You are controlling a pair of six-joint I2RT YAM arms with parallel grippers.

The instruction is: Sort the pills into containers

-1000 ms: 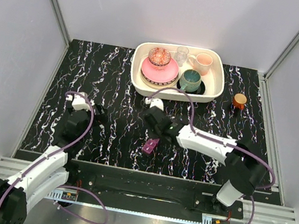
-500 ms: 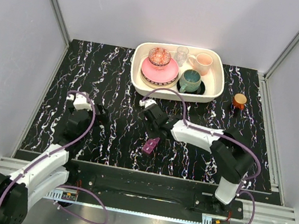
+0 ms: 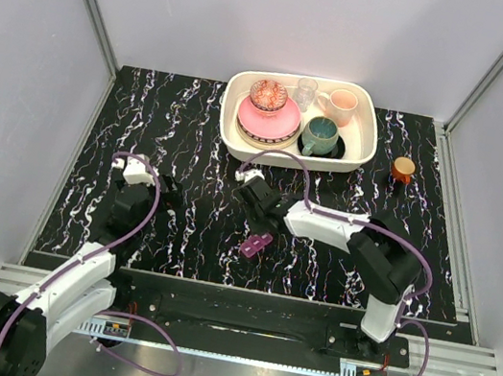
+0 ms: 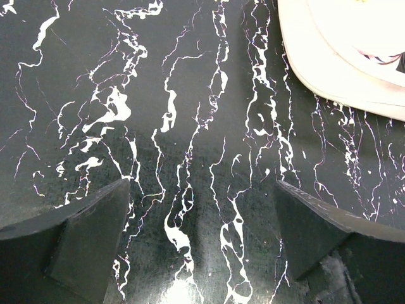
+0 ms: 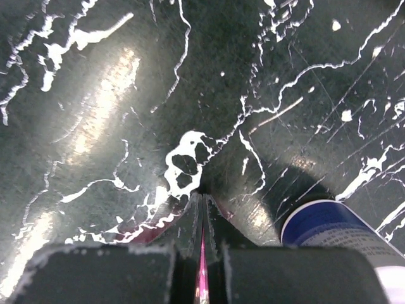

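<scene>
While my right gripper (image 5: 202, 197) sits pinched together, seemingly empty, beside the small magenta plastic pill box (image 3: 256, 243) at frame centre (left gripper (image 4: 201, 190) agape), I'd reopen it before seeking the unseen pills.

Table (image 3: 192, 139): black, with white marble-like veins and faint purple threads.
Pill box (image 3: 256, 243): magenta-purple, plain.
Tray (image 3: 369, 141): cream, plain.
Plate stack (image 3: 267, 125): pink, with paler band at rim.
Bowl (image 3: 269, 95) on stack: reddish-brown and white, fine ornamental pattern.
Mug (image 3: 319, 135): teal, dark inside.
Cup (image 3: 342, 105): pale peach-pink.
Glass (image 3: 306, 90): clear.
Jar (image 3: 403, 168): brown, with orange lid.
Bottle (image 5: 335, 231): dark blue label, white below.
Left arm (image 3: 80, 275), right arm (image 3: 341, 231): white shells, black joints.
Cables (image 3: 128, 225): purple.
Walls (image 3: 262, 15): pale grey.
</scene>
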